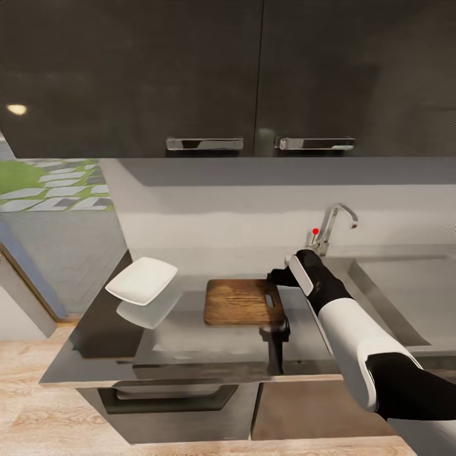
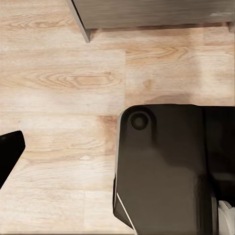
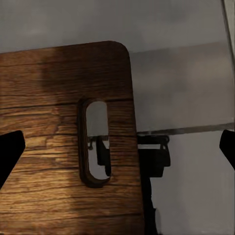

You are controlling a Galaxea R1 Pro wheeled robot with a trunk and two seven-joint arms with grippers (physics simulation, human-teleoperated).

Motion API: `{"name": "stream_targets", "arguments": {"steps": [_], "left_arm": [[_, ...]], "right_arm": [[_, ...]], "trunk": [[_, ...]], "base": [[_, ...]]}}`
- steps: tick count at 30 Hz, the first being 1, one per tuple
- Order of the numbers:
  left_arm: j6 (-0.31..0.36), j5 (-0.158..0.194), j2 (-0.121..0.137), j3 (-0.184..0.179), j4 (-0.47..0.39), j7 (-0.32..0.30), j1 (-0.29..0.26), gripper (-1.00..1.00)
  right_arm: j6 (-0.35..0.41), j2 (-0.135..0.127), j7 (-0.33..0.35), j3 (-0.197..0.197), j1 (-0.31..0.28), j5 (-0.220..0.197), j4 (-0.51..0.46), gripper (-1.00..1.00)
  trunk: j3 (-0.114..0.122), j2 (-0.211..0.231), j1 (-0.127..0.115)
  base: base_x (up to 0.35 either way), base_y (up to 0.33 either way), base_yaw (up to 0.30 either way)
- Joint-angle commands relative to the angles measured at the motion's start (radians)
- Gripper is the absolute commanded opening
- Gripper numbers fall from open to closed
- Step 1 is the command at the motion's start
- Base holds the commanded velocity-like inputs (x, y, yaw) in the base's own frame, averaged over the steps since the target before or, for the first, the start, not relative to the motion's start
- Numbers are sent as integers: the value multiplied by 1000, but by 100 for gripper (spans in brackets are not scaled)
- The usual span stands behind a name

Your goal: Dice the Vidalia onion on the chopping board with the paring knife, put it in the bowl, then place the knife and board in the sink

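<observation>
The dark brown chopping board point(image 1: 240, 301) lies on the grey countertop point(image 1: 190, 342), its oval handle slot point(image 3: 95, 143) toward the sink point(image 1: 396, 297). My right gripper point(image 1: 277, 278) hangs open over that slotted end point(image 3: 117, 149), one fingertip point(image 3: 10, 152) above the wood and the other beyond the board's edge. The white bowl point(image 1: 142, 280) sits on the counter left of the board. In the left wrist view one fingertip point(image 2: 7, 152) of my left gripper hangs over the wood floor, spread far to the side. The Vidalia onion and the paring knife are out of view.
A chrome tap point(image 1: 330, 228) with a red-tipped lever stands behind the sink. Dark wall cabinets point(image 1: 190, 76) hang over the counter. My dark base point(image 2: 166, 166) and light wood floor point(image 2: 58, 73) fill the space below the left arm. The counter ends left of the bowl.
</observation>
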Motion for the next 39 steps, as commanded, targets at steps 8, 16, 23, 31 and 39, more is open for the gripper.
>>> {"name": "stream_targets", "arguments": {"steps": [8,16,23,31,39], "left_arm": [[0,-7,0,-1,-1,9,0,100],[0,-7,0,-1,-1,9,0,100],[0,-7,0,-1,-1,9,0,100],[0,-7,0,-1,-1,9,0,100],[0,-8,0,-1,-1,9,0,100]], "right_arm": [[4,-1,-9,4,-1,-11,0,100],[2,0,-11,4,-1,-9,3,100],[-1,0,-10,4,-1,-9,11,100],[-3,-1,-7,4,-1,-8,28,100],[-22,-1,-5,4,-1,-8,70,100]], "trunk": [[-2,-2,0],[-2,-2,0],[-2,-2,0],[-2,-2,0],[-2,-2,0]], "base": [[-228,-25,0],[-272,-72,0],[-275,-76,0],[-275,-79,0],[-275,-85,0]]}}
